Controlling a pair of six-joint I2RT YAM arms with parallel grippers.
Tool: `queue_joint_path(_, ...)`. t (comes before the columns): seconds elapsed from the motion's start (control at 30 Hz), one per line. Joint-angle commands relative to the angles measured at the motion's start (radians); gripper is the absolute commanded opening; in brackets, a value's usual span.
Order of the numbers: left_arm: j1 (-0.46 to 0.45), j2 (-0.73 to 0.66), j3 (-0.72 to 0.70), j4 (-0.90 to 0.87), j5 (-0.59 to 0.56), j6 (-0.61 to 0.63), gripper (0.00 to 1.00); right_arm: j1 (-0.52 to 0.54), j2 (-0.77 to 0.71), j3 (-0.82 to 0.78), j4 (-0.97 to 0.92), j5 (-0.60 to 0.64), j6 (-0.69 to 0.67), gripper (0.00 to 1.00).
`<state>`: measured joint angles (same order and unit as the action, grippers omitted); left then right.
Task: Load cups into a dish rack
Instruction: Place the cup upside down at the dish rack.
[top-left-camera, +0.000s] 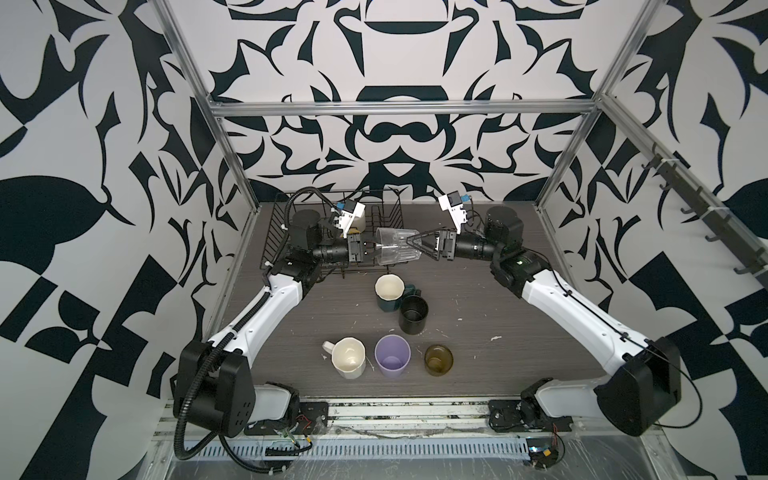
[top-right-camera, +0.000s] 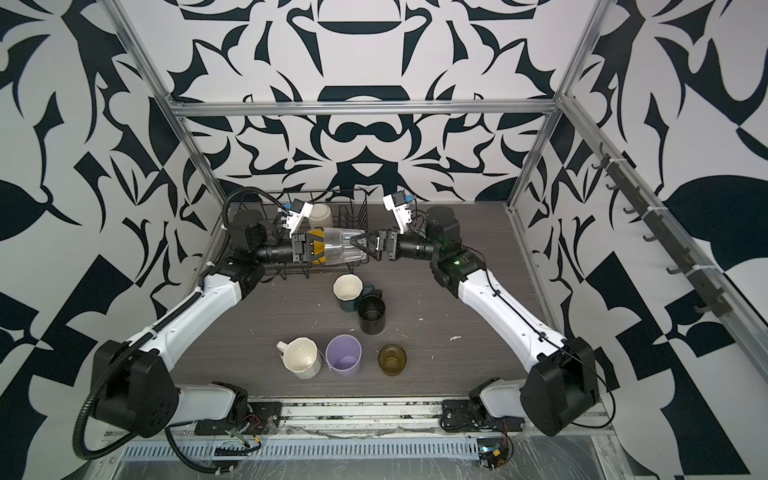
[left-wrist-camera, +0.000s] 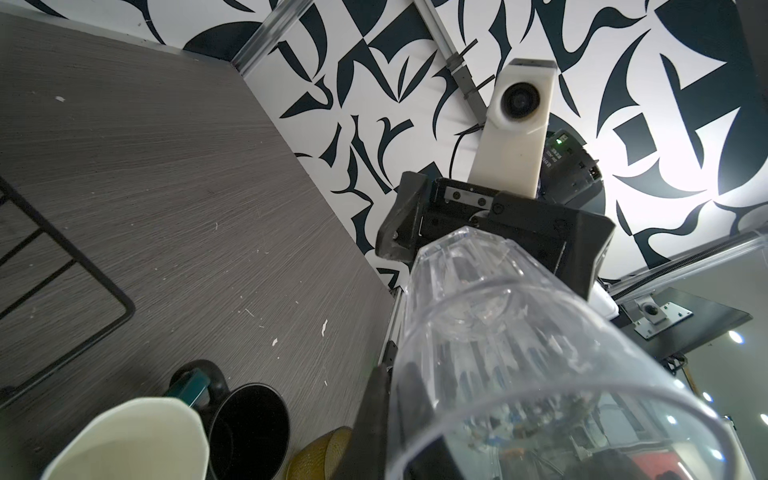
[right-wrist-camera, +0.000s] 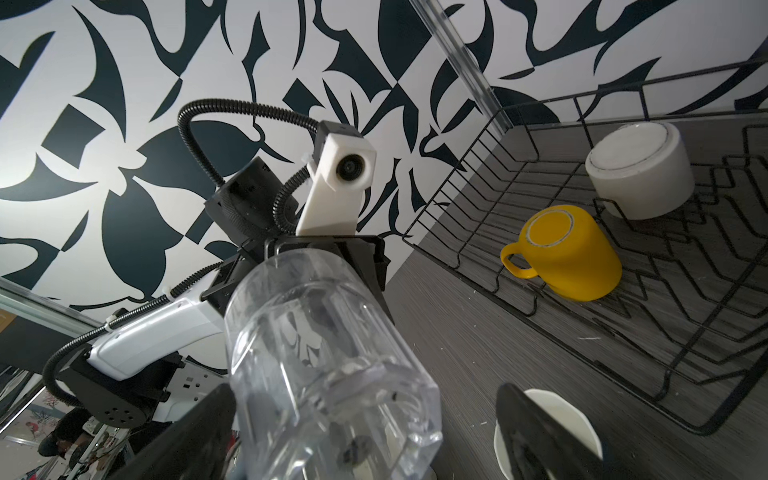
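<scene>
A clear glass (top-left-camera: 395, 247) (top-right-camera: 338, 247) lies sideways in the air over the near right corner of the black wire dish rack (top-left-camera: 274, 232). My left gripper (top-left-camera: 371, 251) (left-wrist-camera: 399, 419) is shut on the clear glass's (left-wrist-camera: 519, 353) rim, one finger inside and one outside. My right gripper (top-left-camera: 411, 243) (right-wrist-camera: 365, 436) stands open around the clear glass's (right-wrist-camera: 328, 365) base, one finger well clear of it. A yellow mug (right-wrist-camera: 569, 253) and a white mug (right-wrist-camera: 640, 170) sit upside down in the dish rack (right-wrist-camera: 478, 166).
On the table stand a dark-green faceted mug (top-left-camera: 388, 291) touching a black mug (top-left-camera: 413, 313). Nearer the front are a cream faceted mug (top-left-camera: 349, 357), a lilac tumbler (top-left-camera: 392, 356) and an amber-brown glass (top-left-camera: 438, 359). Frame posts stand at the table's back corners.
</scene>
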<state>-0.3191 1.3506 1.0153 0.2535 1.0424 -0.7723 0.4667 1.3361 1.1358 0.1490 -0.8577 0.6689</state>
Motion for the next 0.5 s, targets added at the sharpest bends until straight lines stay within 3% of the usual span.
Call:
queue_joint_path(0.0, -0.001, 0.005, 0.036, 0.078, 0.053, -0.027, 0.0, 0.002, -0.002, 0.004, 0.017, -0.034, -0.019, 1.0)
queue_joint_path(0.47, -0.012, 0.039, 0.037, 0.17, 0.088, -0.086, 0.0, 0.067, 0.066, 0.028, 0.155, -0.104, 0.056, 0.96)
